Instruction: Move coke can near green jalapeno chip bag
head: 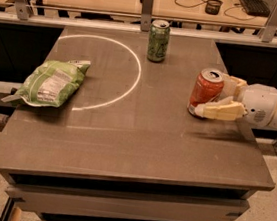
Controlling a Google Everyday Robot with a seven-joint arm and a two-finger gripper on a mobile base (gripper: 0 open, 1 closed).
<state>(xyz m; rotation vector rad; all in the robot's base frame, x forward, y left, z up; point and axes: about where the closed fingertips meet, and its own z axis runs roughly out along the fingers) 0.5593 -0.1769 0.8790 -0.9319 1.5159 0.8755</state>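
The coke can (205,90), red-orange with a silver top, stands on the right part of the table. My gripper (211,97) reaches in from the right and is open, with the can between its cream fingers: the near finger (221,111) lies along the can's front base, and the far finger (235,85) is behind the can. The green jalapeno chip bag (51,82), light green with a white label panel, lies flat at the table's left side, far from the can.
A green soda can (158,40) stands at the back centre, beside a white circle arc (132,81) marked on the grey table (139,143). A rail with metal posts (148,2) runs behind the table. The table's right edge lies under my arm.
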